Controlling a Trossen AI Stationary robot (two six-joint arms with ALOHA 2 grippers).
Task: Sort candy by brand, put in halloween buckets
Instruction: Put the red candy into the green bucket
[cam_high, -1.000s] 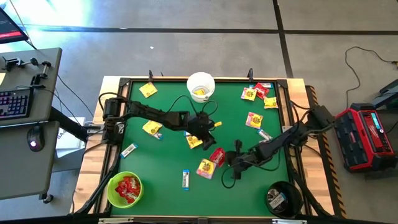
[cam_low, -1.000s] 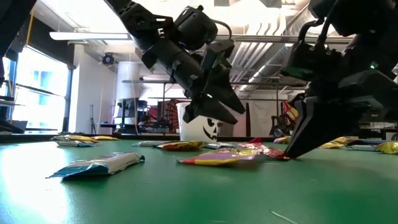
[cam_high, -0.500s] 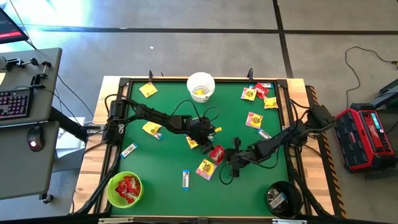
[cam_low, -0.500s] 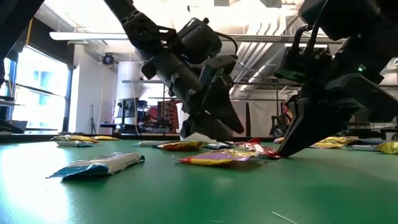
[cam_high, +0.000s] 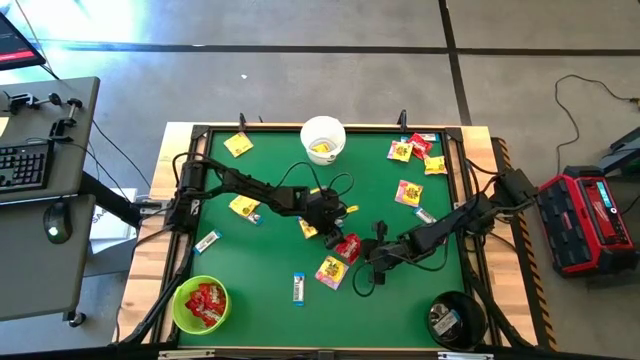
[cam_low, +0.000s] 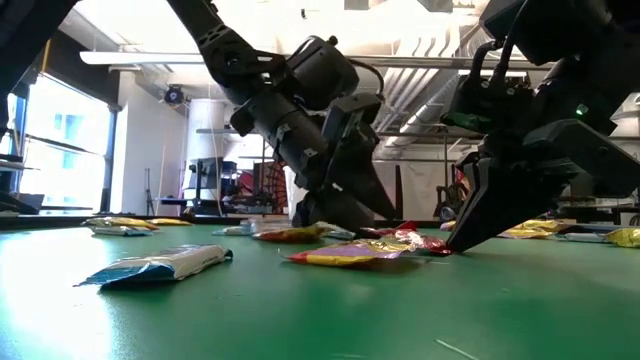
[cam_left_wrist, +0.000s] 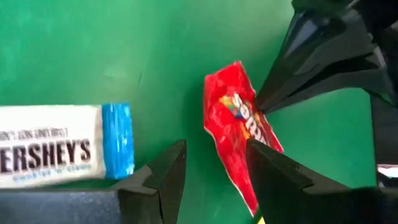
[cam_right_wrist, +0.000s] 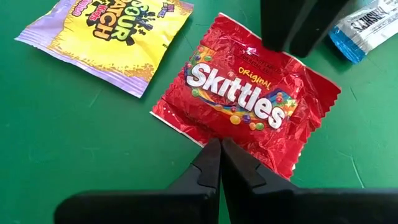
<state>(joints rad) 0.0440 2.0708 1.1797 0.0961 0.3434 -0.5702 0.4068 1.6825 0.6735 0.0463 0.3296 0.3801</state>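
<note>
Red Skittles packet — hemmed between open left gripper and shut, empty right gripper.

"Skittles Original" on the red packet, "Hershey's" on the white-and-blue bar.

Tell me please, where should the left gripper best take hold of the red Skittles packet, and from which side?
The red Skittles packet lies flat on the green table, and the shut right gripper rests on one edge. The open left gripper should probably come down from above and pinch the opposite free edge, since a flat packet offers only thin edges.
</note>
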